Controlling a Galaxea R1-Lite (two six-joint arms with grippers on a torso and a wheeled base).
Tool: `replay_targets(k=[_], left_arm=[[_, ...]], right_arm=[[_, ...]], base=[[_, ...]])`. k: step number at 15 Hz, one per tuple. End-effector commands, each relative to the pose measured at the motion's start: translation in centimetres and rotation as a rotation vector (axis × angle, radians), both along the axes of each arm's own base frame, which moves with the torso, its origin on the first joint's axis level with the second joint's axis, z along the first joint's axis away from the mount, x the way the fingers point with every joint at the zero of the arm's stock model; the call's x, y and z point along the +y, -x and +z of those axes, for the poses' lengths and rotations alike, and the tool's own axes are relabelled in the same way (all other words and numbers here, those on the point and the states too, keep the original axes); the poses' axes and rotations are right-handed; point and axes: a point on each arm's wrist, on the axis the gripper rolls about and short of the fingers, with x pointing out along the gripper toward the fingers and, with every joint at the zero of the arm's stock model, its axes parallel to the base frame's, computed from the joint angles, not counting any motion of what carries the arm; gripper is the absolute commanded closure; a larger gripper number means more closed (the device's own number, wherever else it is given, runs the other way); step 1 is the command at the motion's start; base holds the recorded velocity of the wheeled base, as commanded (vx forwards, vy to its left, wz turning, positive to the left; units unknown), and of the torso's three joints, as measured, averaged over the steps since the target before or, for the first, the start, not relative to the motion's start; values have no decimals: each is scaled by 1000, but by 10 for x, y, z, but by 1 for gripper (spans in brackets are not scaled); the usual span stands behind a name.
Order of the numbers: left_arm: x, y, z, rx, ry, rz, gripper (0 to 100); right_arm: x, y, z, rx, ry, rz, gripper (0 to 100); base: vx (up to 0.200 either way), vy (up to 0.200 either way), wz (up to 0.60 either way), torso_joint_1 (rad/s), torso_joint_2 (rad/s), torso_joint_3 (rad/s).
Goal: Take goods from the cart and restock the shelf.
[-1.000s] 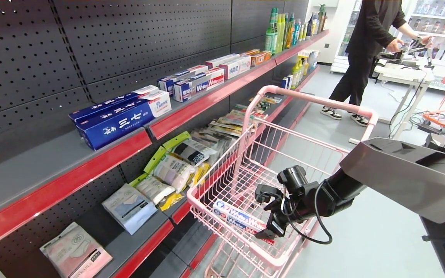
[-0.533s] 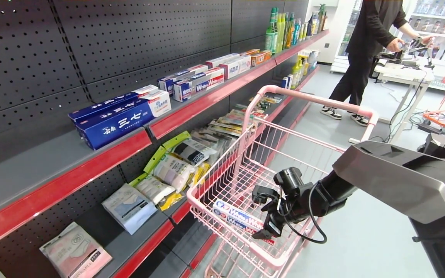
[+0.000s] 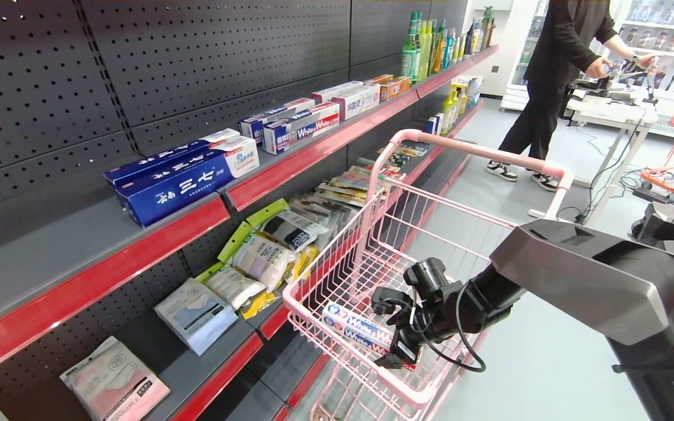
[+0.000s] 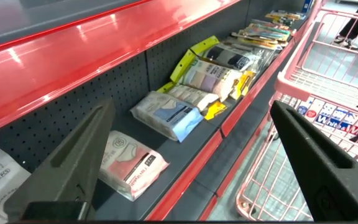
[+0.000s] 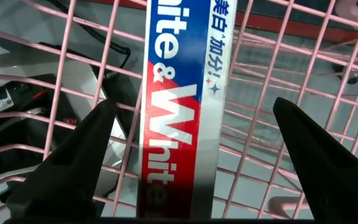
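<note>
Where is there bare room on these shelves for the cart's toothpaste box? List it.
Widest free patch: the upper shelf on the near side of the blue toothpaste boxes. A smaller gap on the lower shelf lies between the pink packet and the pale blue packet. Beyond the blue boxes, both shelves are crowded.

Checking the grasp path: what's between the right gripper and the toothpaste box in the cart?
Nothing. In the right wrist view, the open right gripper faces the toothpaste box across bare space.

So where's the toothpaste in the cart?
Head view: the toothpaste box lies in the pink cart, beside the lower shelf, with the open right gripper over it.
</note>
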Motion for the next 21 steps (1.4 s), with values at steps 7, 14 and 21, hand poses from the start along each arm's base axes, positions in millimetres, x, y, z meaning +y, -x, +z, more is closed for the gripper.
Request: replay_targets(k=[7,14,21], left_arm=[[0,0,0,1,0,0,0],[0,0,0,1,0,1,0],[0,0,0,1,0,0,0]], right_arm=[[-5,-2,-3,6,2,-12,0],[-8,-1,-5,20,4,-22,100],[-10,-2,28,0,-52,-97,100]], base=[[0,0,0,0,0,0],[0,0,0,0,0,0],[0,0,0,0,0,0]])
